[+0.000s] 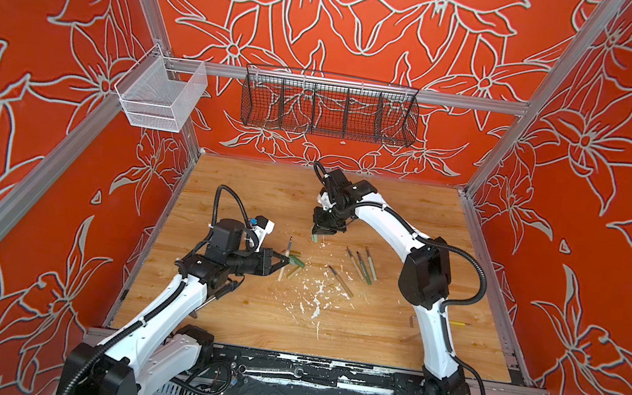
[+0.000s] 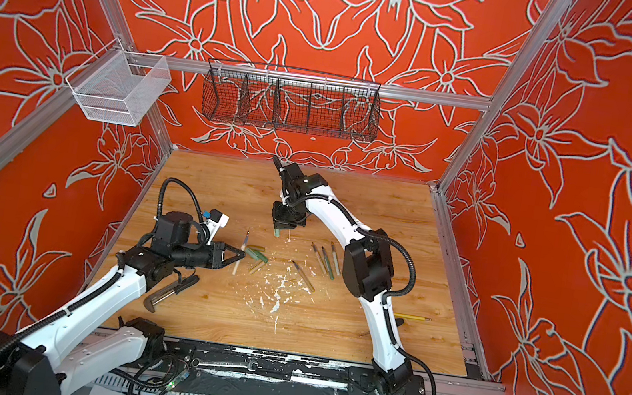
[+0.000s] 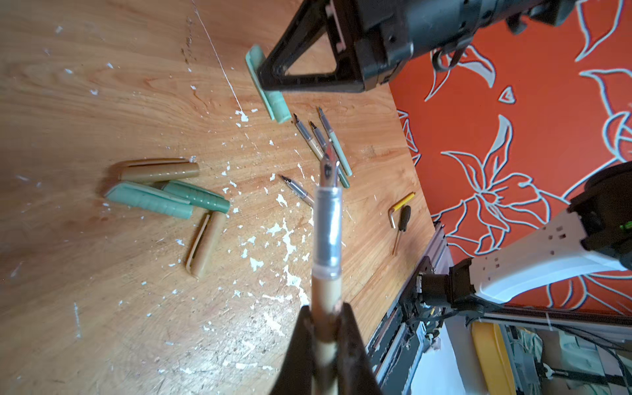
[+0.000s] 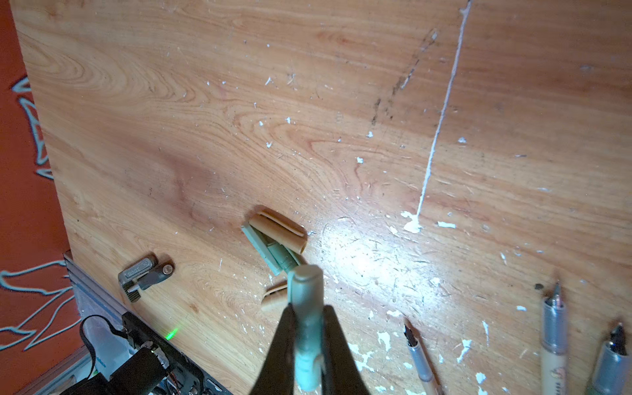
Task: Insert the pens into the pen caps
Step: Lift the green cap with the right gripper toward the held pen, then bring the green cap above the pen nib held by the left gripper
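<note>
My left gripper [image 3: 326, 318] is shut on the olive-tan barrel of a pen [image 3: 327, 236] whose nib points away from the wrist; in both top views it sits left of centre [image 1: 287, 261] [image 2: 242, 255]. My right gripper [image 4: 307, 328] is shut on a pale green pen cap [image 4: 306, 297], held a little above the table further back [image 1: 316, 235]. Several loose pen caps [image 3: 160, 171] [image 3: 150, 200] [image 3: 205, 244] lie beside the left gripper. Three pens [image 1: 361, 263] lie side by side to the right, with one more [image 1: 340, 281] nearer the middle.
White paint flecks [image 1: 316, 291] cover the wooden table's middle. A yellow hex key [image 3: 403, 201] and a small screwdriver [image 3: 403, 219] lie near the right edge. A wrench [image 2: 166, 293] lies on the front rail. A black wire basket [image 1: 328, 110] hangs on the back rail and a white one [image 1: 160, 97] on the left rail.
</note>
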### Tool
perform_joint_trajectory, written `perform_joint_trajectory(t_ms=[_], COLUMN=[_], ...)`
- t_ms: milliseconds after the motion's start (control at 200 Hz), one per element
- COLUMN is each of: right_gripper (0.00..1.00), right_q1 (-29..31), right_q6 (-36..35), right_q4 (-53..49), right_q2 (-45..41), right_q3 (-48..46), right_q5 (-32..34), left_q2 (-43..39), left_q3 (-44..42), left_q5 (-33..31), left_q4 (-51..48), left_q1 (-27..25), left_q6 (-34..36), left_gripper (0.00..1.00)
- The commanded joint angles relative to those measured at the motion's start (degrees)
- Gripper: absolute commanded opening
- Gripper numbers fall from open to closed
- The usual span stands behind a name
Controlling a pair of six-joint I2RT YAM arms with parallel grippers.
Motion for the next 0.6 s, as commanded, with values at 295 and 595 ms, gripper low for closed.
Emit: perform_joint_trajectory(t_ms=[295,595], right_gripper=[0.1,0.1], right_q1=[0.06,0.88], right_q6=[7.51,12.63], right_q4=[8.07,15.27], right_q2=[-6.76,-10.56], right_q3=[-6.16,-11.85], right_q5=[-1.26,-0.58], left_q2=[7.75,9.73], left_q3=[1.45,-0.31], left_q5=[-0.43,-6.07], left_q4=[-0.11,5.63], left_q1=[-4.31,-5.41], left_q6=[2.55,0.61], left_gripper=[0.0,0.0])
